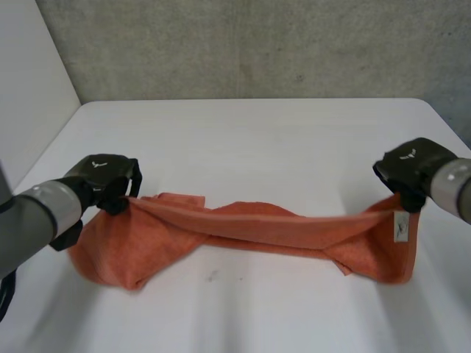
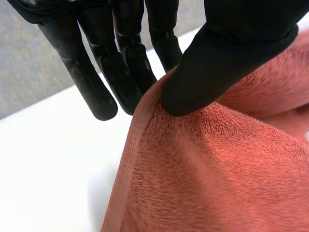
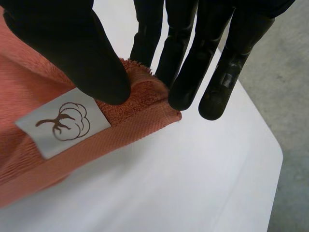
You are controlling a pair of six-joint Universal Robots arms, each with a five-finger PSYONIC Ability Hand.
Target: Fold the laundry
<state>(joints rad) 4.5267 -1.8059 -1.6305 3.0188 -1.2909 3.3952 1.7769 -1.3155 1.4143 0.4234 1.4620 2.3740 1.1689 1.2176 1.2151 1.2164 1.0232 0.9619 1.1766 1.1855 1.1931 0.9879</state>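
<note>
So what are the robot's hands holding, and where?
The towel. The left hand pinches an edge at one end, the right hand the corner beside the white label.

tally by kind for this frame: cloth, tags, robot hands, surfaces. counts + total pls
1 orange towel
1 white label, on the towel's corner
2 robot hands: left robot hand, right robot hand, each pinching one end of the towel
1 white table
Total: 5
</note>
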